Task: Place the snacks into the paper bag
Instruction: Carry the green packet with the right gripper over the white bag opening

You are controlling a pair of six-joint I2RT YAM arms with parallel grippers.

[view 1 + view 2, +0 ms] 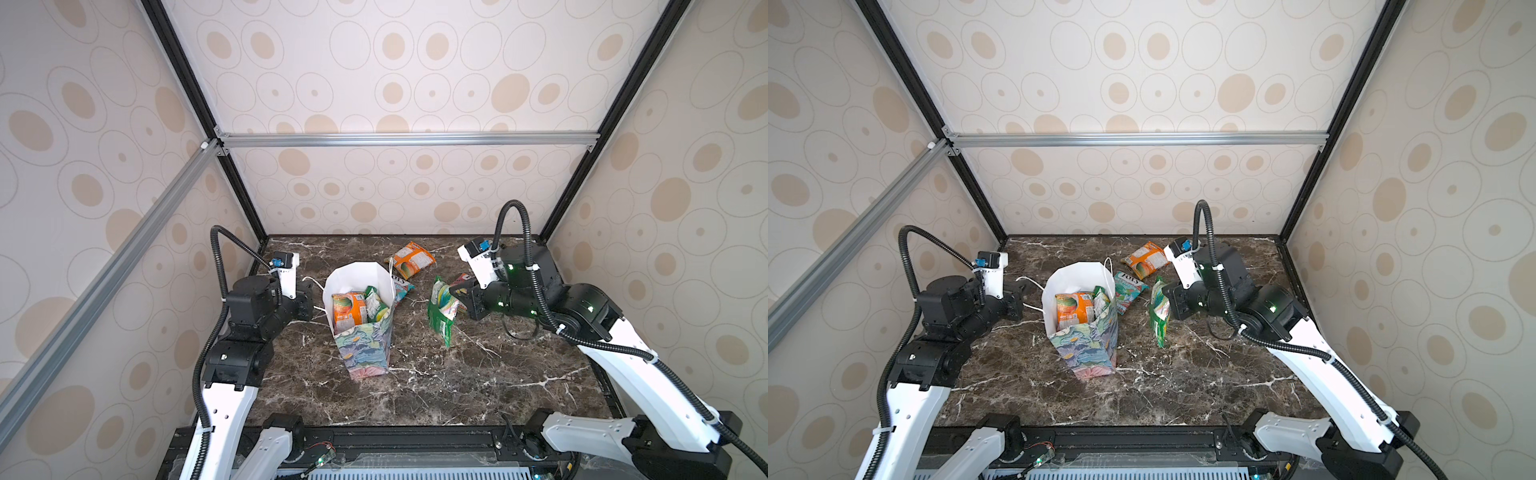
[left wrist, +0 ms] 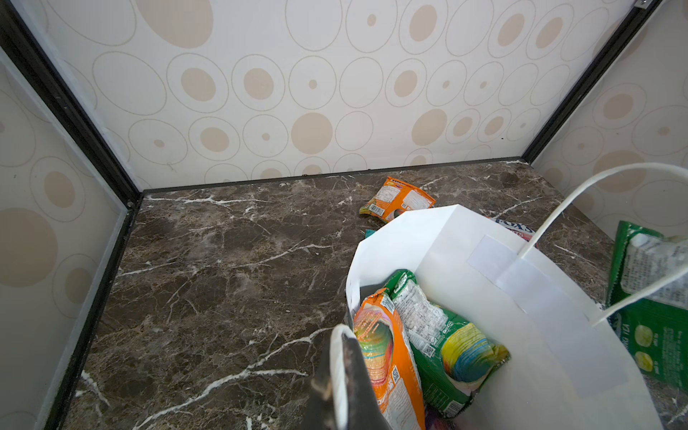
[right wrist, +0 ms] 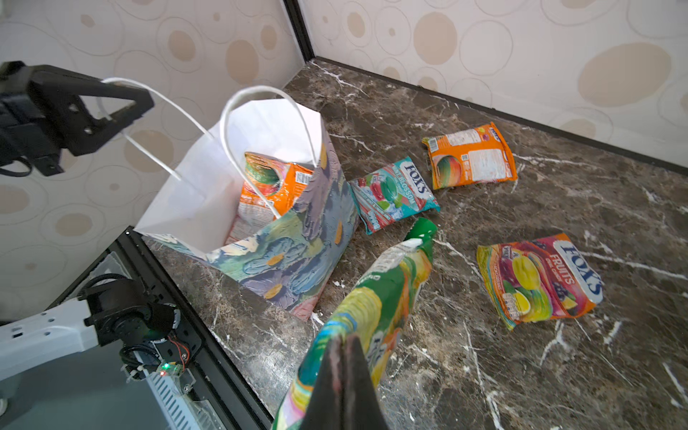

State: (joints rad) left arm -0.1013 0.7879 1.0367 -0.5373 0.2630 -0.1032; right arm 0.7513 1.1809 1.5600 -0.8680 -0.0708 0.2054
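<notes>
Found the paper bag standing upright and open near the middle of the tabletop, white inside showing. Saw the left claw pressed together on one white cord handle, with the cord stretched out to the bag's left side. Noted the second handle arching free above the rim. Made out two packets inside the bag, leaning against each other: an orange packet and a green packet.

Caught the right claw pinching a second green packet by one end, held on edge just to the right of the bag and not touching it. Could not tell whether its lowest corner met the tabletop.

Spotted three more packets lying flat behind and to the right of the bag: a teal packet marked FOX'S right against the bag's far side, a second orange packet further back near the rear wall, and a red-and-yellow packet apart from both, largely hidden behind the right claw in both top views.
</notes>
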